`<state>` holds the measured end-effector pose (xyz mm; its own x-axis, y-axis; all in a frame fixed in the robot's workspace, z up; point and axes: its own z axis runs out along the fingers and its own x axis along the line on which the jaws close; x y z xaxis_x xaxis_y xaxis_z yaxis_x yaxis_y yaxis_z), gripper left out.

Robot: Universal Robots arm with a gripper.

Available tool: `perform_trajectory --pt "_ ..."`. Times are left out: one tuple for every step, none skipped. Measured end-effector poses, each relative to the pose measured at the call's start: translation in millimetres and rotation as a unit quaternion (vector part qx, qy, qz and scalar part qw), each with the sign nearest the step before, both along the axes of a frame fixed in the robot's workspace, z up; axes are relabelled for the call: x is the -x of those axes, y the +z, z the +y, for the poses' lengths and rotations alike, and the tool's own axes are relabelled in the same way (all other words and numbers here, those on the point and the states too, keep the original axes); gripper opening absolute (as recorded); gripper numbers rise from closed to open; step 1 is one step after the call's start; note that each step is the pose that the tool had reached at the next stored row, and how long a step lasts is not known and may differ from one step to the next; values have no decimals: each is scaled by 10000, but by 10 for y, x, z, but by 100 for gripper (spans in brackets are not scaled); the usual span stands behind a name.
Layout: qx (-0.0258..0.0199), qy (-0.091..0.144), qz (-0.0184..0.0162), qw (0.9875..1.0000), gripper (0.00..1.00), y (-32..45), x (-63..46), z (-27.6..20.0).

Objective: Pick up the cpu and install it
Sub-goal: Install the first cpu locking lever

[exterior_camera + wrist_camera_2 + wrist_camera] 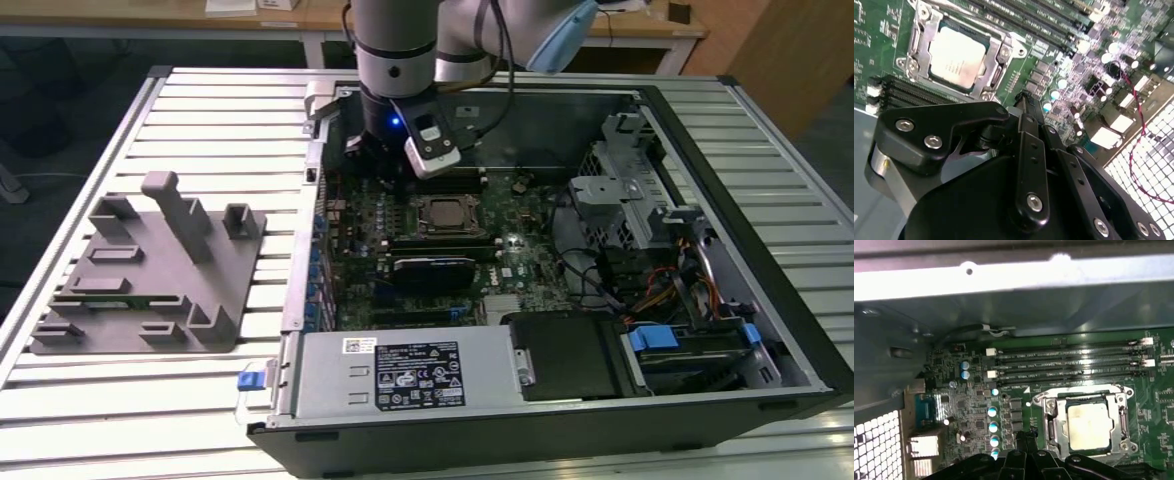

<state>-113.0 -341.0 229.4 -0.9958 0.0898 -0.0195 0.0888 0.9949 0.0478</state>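
Cpu (956, 56) sat flat inside the socket frame (918, 30) on the motherboard (534, 255), silvery top facing up. We noted the gripper (1027, 102) hovering above the board just beside that frame, apart from the chip. In the second wrist view its fingers (1027, 120) looked pressed together with nothing between them. We logged the open computer case (561, 435) lying on the slatted surface (174, 100).

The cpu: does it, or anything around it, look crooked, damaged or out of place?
Nothing stands out. In both wrist views the cpu lies flat and square inside its socket frame, with no visible tilt or raised corner. The gripper hovers beside the socket, shut and holding nothing.
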Motion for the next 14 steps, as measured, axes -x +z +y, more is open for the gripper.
perform_trajectory --pt "-33 -1 0 10000 11 2 1 0" --pt "-54 -1 1 10000 11 4 1 0" --pt "-65 -1 1 10000 11 7 2 0" --pt "-73 -2 0 10000 11 12 2 0" --pt "-78 -1 0 10000 11 20 1 0" --pt "-82 -1 0 10000 11 31 1 0" --pt "-86 -1 0 10000 11 43 1 0" --pt "-87 -1 0 10000 11 58 2 0" --pt "-91 -1 0 10000 11 71 1 0" --pt "-95 -1 0 10000 11 85 1 0" --pt "-99 -1 0 10000 11 98 1 0" --pt "-102 -1 0 9999 11 107 2 0" --pt "-107 -1 0 9999 11 111 1 0" --pt "-126 -1 0 9999 11 111 1 0"
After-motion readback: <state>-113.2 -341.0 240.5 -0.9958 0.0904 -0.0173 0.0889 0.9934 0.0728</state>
